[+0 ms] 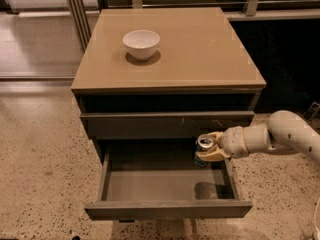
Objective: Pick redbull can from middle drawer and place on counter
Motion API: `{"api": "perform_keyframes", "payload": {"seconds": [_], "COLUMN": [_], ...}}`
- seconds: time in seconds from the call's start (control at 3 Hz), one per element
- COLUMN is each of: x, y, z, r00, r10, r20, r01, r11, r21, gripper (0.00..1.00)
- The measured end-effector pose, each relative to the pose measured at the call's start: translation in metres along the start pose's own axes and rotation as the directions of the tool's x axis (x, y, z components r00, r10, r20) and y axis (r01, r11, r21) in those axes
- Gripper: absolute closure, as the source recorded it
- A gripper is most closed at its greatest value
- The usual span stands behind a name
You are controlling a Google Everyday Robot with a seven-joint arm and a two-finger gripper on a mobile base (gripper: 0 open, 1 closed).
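Note:
The redbull can (204, 145) is a slim can with a shiny silver top. My gripper (207, 147) is shut on it and holds it upright above the right rear part of the open middle drawer (165, 184), with its shadow on the grey drawer floor below. The arm reaches in from the right. The glossy tan counter (200, 49) tops the cabinet above.
A white bowl (141, 43) sits on the counter's left rear part. A shut drawer front with small pale scratches (170, 124) is just above the open drawer, close to the can. Speckled floor surrounds the cabinet. A dark wall stands to the right.

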State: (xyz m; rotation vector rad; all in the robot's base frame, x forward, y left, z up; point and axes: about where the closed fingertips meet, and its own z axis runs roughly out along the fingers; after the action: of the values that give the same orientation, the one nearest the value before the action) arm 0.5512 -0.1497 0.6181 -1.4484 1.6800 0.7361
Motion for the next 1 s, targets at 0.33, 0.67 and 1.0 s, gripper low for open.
{"api": "perform_keyframes", "payload": {"seconds": [0.33, 0.67, 1.0], "x": [0.000, -0.027, -0.083], "y": [0.000, -0.001, -0.005], "z": [0.000, -0.018, -0.052], "r00": [1.000, 1.000, 0.999], "r10": [0.000, -0.017, -0.049], "r20": [0.000, 0.014, 0.018], "r01": [0.000, 0.017, 0.049], "r11": [1.0000, 0.9999, 0.9988], "r21": [0.000, -0.001, 0.005], "gripper": [1.00, 1.00, 1.00]}}
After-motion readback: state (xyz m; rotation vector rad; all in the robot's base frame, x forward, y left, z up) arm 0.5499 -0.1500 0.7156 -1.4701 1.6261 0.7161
